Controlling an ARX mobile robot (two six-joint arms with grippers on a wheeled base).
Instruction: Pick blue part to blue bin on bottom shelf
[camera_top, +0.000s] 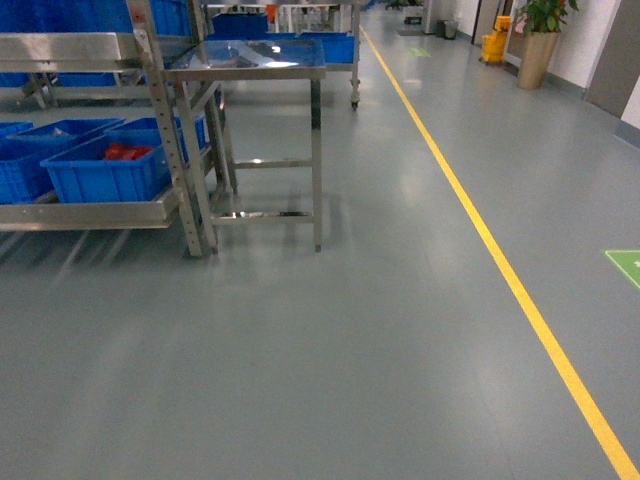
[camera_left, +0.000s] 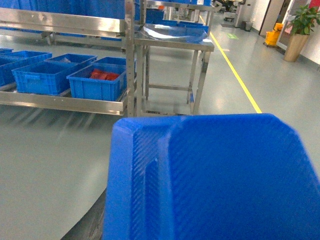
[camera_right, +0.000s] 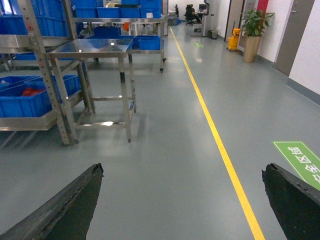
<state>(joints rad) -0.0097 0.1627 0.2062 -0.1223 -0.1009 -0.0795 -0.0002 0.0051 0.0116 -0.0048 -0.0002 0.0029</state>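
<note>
We are looking along a grey factory floor (camera_top: 330, 340) with a yellow line (camera_top: 480, 230) running down the aisle on our right. On our left stands the steel rack, and its bottom shelf (camera_top: 90, 212) is carrying a row of blue bins behind a flat front rail. The nearest blue bin (camera_top: 110, 172), by the perforated upright (camera_top: 172, 130), is holding red pieces (camera_top: 127, 152); another blue bin (camera_top: 25, 160) is sitting just beside it, further left. A small stainless surface (camera_top: 250, 58) on 4 legs is standing next to the rack, touching or nearly touching the upright. A potted plant (camera_top: 540, 40) and a yellow mop bucket (camera_top: 495, 45) are standing far down the aisle on the right.

In the left wrist view, the blue part (camera_left: 210, 180) is filling the lower right of the frame, a ribbed blue plastic piece with bevelled edges, sitting right against the camera and well apart from the shelf. The left end effector is gripping the part.

In the right wrist view, the right end effector (camera_right: 182, 200) is hanging over bare floor with its 2 black fingers (camera_right: 70, 205) spread wide at the frame's lower corners, released and carrying nothing. A green floor marking (camera_right: 300, 160) is lying to its right, beyond the yellow line.
</note>
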